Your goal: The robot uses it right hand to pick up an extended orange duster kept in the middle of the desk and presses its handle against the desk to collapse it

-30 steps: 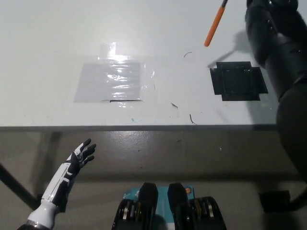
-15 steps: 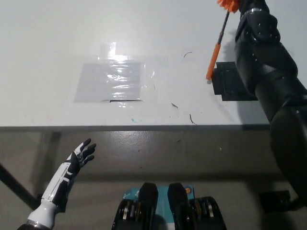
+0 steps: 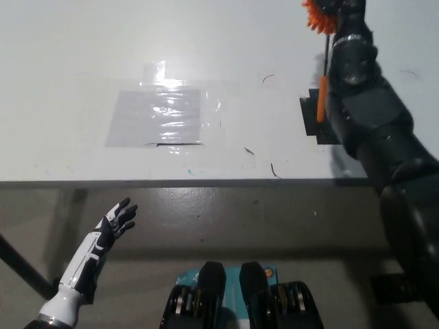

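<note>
White left hand (image 3: 118, 218), fingers spread and holding nothing, hangs below the desk (image 3: 68, 55) edge at lower left. A clear taped sheet (image 3: 161, 116) lies mid-desk. At right, the orange duster (image 3: 321, 62) stands nearly upright, handle end over the black tape square (image 3: 310, 118); the black right hand (image 3: 346, 14) grasps it near the fluffy head, its arm hiding most of the square.

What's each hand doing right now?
Left hand: open, resting below the desk edge, holding nothing.
Right hand: shut on the duster, handle end down near the desk.
</note>
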`<move>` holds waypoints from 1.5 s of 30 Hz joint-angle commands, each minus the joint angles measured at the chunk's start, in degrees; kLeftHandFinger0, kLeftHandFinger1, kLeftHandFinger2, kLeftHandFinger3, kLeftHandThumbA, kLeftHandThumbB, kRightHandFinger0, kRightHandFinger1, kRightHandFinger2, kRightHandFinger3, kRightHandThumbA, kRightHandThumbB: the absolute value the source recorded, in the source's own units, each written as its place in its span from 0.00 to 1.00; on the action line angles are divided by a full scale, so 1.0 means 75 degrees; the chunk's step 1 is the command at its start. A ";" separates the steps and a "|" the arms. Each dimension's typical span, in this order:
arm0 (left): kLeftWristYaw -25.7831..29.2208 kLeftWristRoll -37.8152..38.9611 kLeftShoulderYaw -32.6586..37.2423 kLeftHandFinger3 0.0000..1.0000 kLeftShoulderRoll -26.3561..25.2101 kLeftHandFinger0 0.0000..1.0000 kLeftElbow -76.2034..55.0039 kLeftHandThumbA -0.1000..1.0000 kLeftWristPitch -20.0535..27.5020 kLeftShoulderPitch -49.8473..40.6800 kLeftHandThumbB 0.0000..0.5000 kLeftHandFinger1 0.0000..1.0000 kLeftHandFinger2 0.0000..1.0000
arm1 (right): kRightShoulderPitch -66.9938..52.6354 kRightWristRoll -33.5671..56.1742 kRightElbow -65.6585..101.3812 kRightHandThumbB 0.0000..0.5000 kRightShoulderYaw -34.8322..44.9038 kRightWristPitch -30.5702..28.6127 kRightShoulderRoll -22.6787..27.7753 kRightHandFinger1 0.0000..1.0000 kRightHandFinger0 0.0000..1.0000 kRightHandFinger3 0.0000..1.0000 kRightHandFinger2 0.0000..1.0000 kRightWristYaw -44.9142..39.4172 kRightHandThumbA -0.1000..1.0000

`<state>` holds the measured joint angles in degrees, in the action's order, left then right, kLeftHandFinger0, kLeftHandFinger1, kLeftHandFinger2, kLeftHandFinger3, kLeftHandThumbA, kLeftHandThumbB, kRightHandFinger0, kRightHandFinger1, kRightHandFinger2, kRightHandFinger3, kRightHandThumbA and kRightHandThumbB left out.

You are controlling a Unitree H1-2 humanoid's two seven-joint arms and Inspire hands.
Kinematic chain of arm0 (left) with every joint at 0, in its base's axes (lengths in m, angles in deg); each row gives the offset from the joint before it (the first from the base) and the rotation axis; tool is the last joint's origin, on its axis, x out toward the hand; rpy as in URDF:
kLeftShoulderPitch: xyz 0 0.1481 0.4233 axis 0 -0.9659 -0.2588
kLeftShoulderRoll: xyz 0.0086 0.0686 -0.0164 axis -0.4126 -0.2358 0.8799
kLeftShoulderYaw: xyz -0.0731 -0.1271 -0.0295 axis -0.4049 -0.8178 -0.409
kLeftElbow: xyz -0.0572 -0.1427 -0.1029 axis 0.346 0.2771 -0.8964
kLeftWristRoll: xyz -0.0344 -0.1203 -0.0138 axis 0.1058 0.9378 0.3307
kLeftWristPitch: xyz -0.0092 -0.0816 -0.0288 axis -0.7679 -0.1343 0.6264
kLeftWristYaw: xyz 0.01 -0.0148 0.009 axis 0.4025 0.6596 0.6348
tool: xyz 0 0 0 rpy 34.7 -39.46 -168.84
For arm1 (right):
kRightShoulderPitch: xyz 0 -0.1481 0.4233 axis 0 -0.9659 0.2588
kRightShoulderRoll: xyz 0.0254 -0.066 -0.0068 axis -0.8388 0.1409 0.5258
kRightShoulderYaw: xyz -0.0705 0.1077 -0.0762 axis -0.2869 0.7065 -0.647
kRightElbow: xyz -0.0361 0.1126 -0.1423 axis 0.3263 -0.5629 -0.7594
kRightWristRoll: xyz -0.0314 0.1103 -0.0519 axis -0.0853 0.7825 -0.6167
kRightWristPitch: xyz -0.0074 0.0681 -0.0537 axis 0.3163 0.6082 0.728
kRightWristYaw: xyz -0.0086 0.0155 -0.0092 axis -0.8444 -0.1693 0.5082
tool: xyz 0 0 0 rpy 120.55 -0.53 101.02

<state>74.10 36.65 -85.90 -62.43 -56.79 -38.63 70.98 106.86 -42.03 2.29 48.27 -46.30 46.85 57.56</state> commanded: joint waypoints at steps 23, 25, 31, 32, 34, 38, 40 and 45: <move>-0.0094 0.0198 -0.0099 1.00 -0.0154 1.00 -0.0238 1.00 0.0116 0.0103 0.71 1.00 1.00 | -0.1747 0.0607 -0.1191 0.37 0.1146 0.1660 0.0398 0.33 0.04 0.63 0.68 -0.0079 0.00; -0.0088 0.0206 -0.0100 1.00 -0.0136 1.00 -0.0225 1.00 0.0129 0.0088 0.72 1.00 1.00 | -0.1801 0.0634 -0.1192 0.37 0.1144 0.1739 0.0457 0.32 0.00 0.64 0.68 -0.0155 0.00; -0.0133 0.0295 -0.0086 1.00 -0.0100 1.00 -0.0173 1.00 0.0130 0.0075 0.74 1.00 1.00 | -0.1710 0.0641 -0.1184 0.36 0.1049 0.1952 0.0452 0.39 0.04 0.72 0.74 -0.0466 0.00; -0.0135 0.0295 -0.0082 1.00 -0.0098 1.00 -0.0195 1.00 0.0122 0.0047 0.74 1.00 1.00 | -0.1724 0.0646 -0.1182 0.36 0.1040 0.1945 0.0448 0.39 0.03 0.72 0.73 -0.0460 0.00; -0.0135 0.0295 -0.0081 1.00 -0.0098 1.00 -0.0196 1.00 0.0121 0.0045 0.74 1.00 1.00 | -0.1726 0.0655 -0.1181 0.36 0.1032 0.1947 0.0448 0.39 0.03 0.71 0.73 -0.0461 0.00; -0.0113 0.0238 -0.0086 1.00 -0.0136 1.00 -0.0253 1.00 0.0068 0.0042 0.74 1.00 1.00 | -0.0589 0.0234 -0.0899 0.32 0.0597 0.0754 0.0496 0.37 0.03 0.62 0.69 -0.0459 0.00; -0.0137 0.0258 -0.0072 1.00 -0.0131 1.00 -0.0272 1.00 0.0070 -0.0009 0.74 1.00 1.00 | -0.0452 0.0166 -0.0866 0.32 0.0437 0.0746 0.0519 0.33 0.00 0.60 0.66 -0.0351 0.00; -0.0213 0.0338 -0.0069 1.00 -0.0159 1.00 -0.0256 1.00 0.0067 0.0012 0.71 1.00 1.00 | 0.0613 -0.0196 -0.0233 0.28 -0.0164 0.0254 0.0795 0.23 0.00 0.58 0.59 -0.0228 0.00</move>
<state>73.73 37.36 -85.98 -62.43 -57.01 -38.66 70.77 103.58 -39.96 -2.96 49.62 -43.55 50.51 55.77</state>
